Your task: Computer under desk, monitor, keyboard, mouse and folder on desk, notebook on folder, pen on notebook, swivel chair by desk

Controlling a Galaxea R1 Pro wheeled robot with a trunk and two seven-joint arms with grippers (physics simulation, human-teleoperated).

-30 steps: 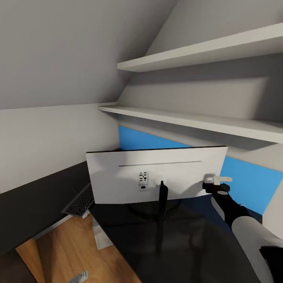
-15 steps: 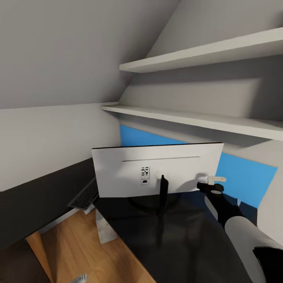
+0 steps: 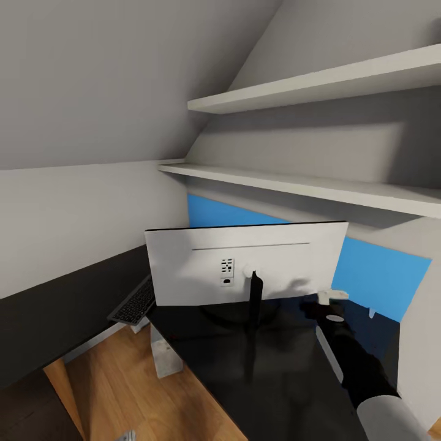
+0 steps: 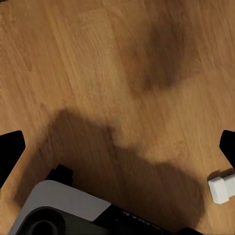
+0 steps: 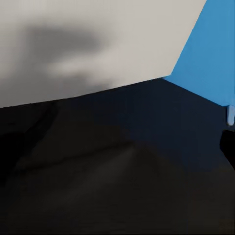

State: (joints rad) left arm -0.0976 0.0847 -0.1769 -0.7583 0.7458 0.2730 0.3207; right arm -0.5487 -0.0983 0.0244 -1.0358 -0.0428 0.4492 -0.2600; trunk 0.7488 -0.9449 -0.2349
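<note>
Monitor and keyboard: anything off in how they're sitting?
Yes. The monitor stands on the desk with its white back toward the camera, screen facing the blue panel. The keyboard overhangs the desk edge, tilted.

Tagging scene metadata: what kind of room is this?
Likely a home office nook under a sloped ceiling. A glossy black desk carries a wide monitor, seen from its back, with a keyboard beside it; white wall shelves hang above a blue back panel, and the floor is light wood.
</note>
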